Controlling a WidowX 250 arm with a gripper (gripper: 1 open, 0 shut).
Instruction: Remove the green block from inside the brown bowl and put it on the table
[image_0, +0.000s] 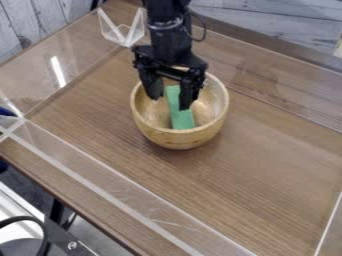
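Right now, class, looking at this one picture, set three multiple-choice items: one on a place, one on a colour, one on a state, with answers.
1. Where is the green block?
A. On the table
B. Inside the brown bowl
C. Between the closed jaws

2. What colour is the block?
A. Red
B. Blue
C. Green

3. How is the gripper?
A. Open, above the bowl
B. Shut on the block
C. Lying on the table

Answers: 1 B, the block rests in the bowl's hollow. 2 C, it is bright green. 3 A, the jaws stand apart, gripping nothing.
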